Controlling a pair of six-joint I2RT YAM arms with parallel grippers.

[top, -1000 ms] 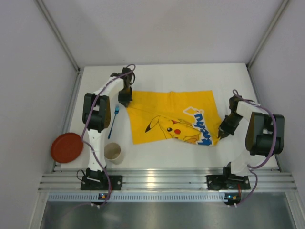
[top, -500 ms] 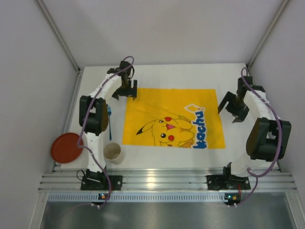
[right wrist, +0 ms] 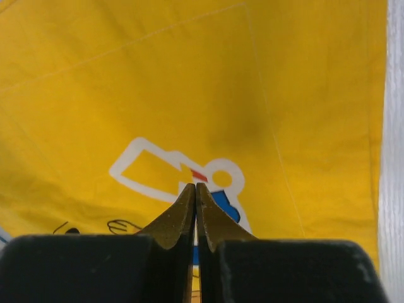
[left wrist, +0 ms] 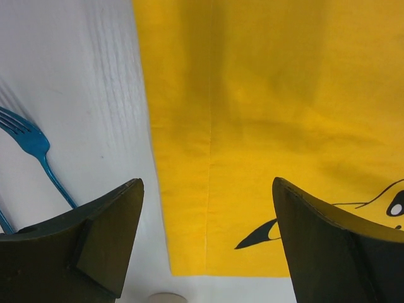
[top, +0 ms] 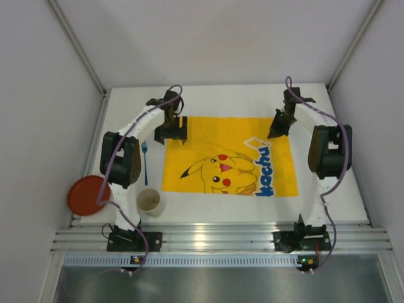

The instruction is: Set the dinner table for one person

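Observation:
The dinner table (top: 221,101) is a white tabletop with a ribbed rail along its near edge. A yellow Pikachu-print cloth mat (top: 227,158) lies flat in its middle. My left gripper (top: 172,134) hangs open over the mat's far left corner; in the left wrist view the left gripper (left wrist: 207,183) straddles the mat's left edge (left wrist: 284,95) with nothing between its fingers. My right gripper (top: 278,128) is shut above the mat's far right part. In the right wrist view the right gripper (right wrist: 196,186) has its tips together over the printed mat (right wrist: 126,82), holding nothing.
A blue fork (top: 144,161) lies just left of the mat, seen too as the fork (left wrist: 38,151) by my left finger. A beige cup (top: 149,201) stands near the mat's near left corner. A red plate (top: 88,194) sits at the table's left edge.
The crumpled mat was pulled out flat. Both grippers let go of it; the left one stays open at the far left corner, the right one moved to the far right and shut again.

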